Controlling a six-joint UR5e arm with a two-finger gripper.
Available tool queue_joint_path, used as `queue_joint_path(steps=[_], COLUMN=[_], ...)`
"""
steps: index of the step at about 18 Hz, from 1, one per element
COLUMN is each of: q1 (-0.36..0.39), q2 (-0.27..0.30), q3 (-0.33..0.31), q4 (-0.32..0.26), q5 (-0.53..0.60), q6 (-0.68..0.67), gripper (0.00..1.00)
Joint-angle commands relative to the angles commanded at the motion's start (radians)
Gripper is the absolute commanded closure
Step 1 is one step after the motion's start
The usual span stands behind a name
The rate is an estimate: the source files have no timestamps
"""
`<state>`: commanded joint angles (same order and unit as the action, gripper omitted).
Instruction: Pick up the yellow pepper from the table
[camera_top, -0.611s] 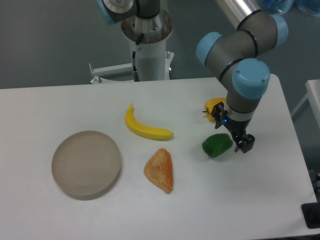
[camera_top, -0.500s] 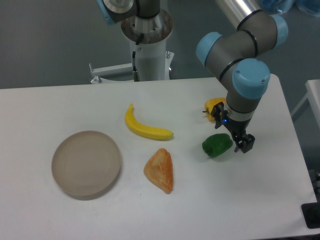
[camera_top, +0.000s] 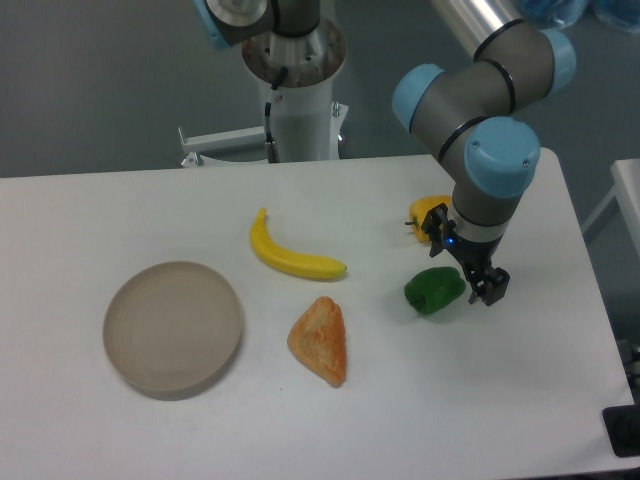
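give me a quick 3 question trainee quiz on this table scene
1. True or false: the small lumpy yellow pepper is partly hidden behind the arm's wrist.
2. Which item lies nearest the black two-finger gripper? A) long curved yellow banana B) rounded green pepper C) round beige plate
3. What lies between the plate and the green pepper?

Key
1. True
2. B
3. The orange triangular pastry-like toy, on the white table

No readable text, label, brand, number or sign appears anywhere in view: not on the robot arm, the desk (camera_top: 120, 210), or the items lying on it.
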<state>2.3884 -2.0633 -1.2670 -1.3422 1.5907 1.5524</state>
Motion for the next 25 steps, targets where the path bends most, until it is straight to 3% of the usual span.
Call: queue_joint_path(steps=[7,13,19,22,25], q1=[0.018,0.090,0.097,0.103,0.132], q2=[0.072,0.149,0.186,0.193,0.203], q3=[-0.123,-0.254,-0.337,-0.373,-0.440], q4=[-0.005,0.005,0.008,0.047,0.150], q5=[0.011,0.011,0.011,0.012,0.012], q6=[0.012,0.127,0.181,0.213,0.328], gripper=[0.00,0.00,0.00,0.00,0.00])
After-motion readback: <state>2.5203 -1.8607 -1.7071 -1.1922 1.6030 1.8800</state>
